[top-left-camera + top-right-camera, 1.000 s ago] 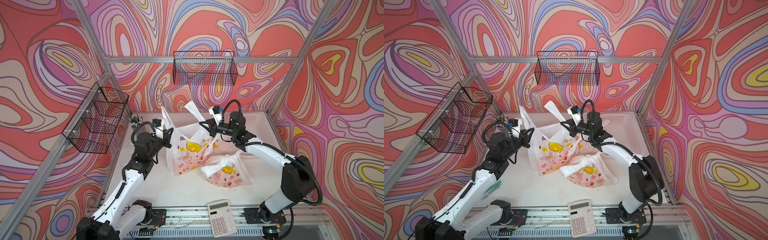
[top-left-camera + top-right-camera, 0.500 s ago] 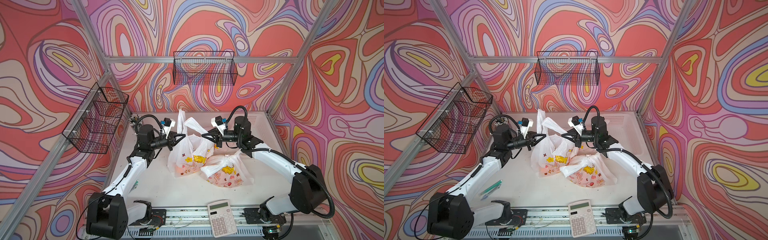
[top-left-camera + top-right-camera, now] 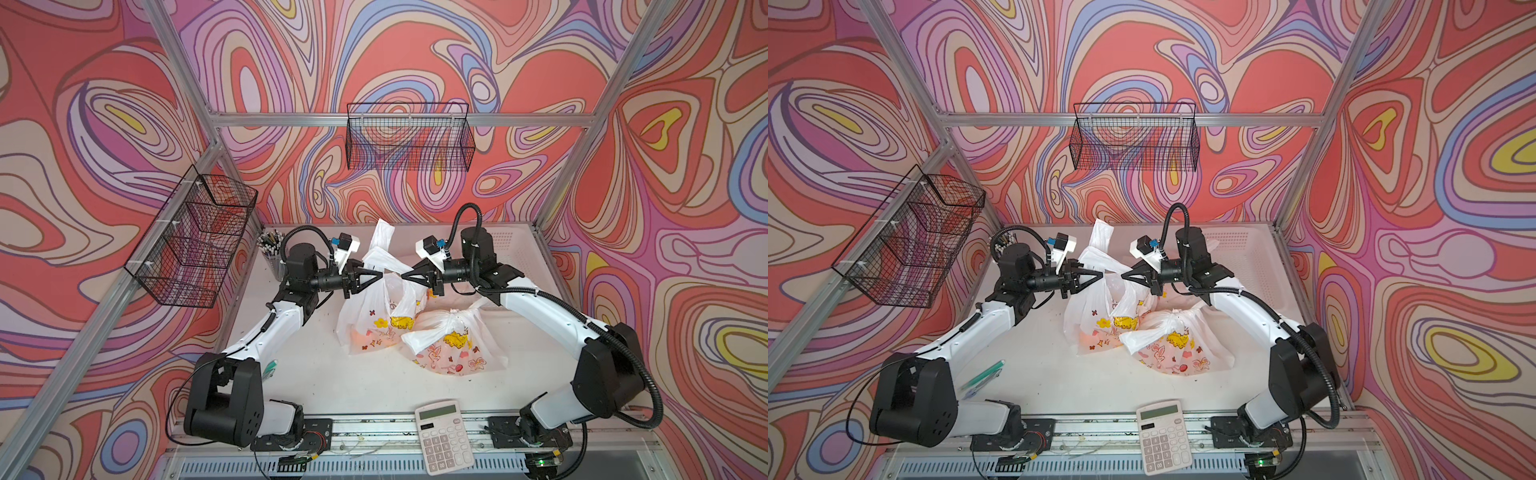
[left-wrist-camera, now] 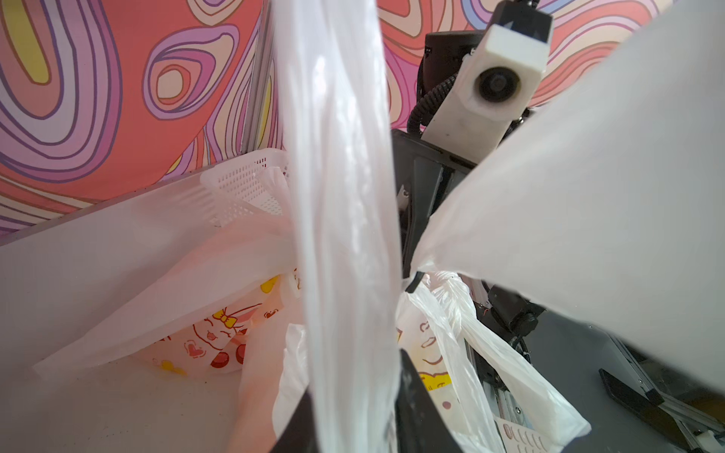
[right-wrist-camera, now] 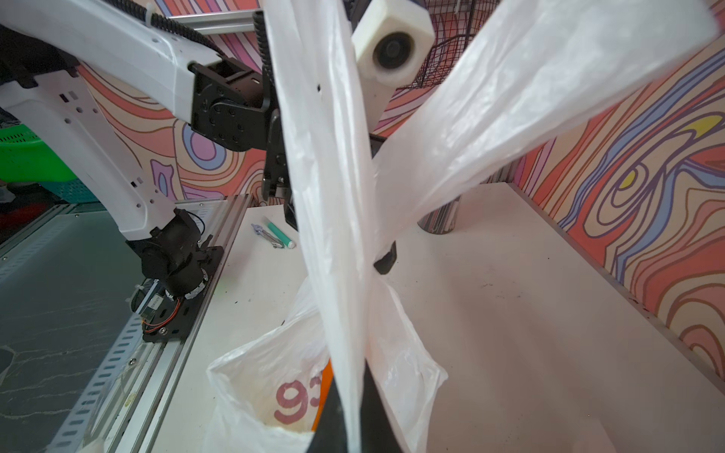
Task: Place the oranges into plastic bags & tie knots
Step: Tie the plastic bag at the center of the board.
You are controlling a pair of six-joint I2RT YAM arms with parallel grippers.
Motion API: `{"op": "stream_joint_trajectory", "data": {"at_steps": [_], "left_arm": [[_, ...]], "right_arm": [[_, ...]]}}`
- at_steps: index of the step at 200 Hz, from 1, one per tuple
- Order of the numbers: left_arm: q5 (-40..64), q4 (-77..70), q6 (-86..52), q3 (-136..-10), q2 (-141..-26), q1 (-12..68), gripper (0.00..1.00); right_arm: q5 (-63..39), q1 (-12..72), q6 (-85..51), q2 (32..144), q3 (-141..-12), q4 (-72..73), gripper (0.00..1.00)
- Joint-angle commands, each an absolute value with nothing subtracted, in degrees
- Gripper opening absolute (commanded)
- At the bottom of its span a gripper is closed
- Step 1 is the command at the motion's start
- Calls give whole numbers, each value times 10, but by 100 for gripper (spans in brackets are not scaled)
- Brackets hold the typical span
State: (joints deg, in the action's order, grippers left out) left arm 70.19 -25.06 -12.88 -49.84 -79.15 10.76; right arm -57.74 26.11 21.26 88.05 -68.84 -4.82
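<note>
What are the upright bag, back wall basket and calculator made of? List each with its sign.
The upright bag: thin glossy plastic film, translucent and creased. The back wall basket: black wire, likely coated metal; open grid. The calculator: seemingly hard white plastic, smooth casing.

White flat tabletop and its load.
Two translucent white printed plastic bags mid-frame; white calculator bottom centre; green pen lower left; metal pen cup and white perforated basket behind.

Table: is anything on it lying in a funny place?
A green pen lies loose on the table, far from the pen cup in the back corner. The calculator sits askew on the front rail, off the white tabletop.
</note>
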Motion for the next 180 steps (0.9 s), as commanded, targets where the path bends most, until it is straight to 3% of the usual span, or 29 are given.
{"op": "stream_joint_trajectory", "data": {"at_steps": [1,50,108,142,180], "left_arm": [[718,-279,-132,-525,-800,115,34],[716,-246,-109,-543,-802,131,43],[712,-203,-77,-551,-799,144,45],[705,-213,-87,-552,-799,148,42],[704,-218,-92,-554,-803,149,32]], "right_arm": [[-571,259,259,897,-709,-86,0],[-555,253,259,909,-715,-92,0],[-558,253,256,931,-738,-100,0],[-579,255,257,945,-747,-110,0],[-583,264,275,970,-777,-160,0]]}}
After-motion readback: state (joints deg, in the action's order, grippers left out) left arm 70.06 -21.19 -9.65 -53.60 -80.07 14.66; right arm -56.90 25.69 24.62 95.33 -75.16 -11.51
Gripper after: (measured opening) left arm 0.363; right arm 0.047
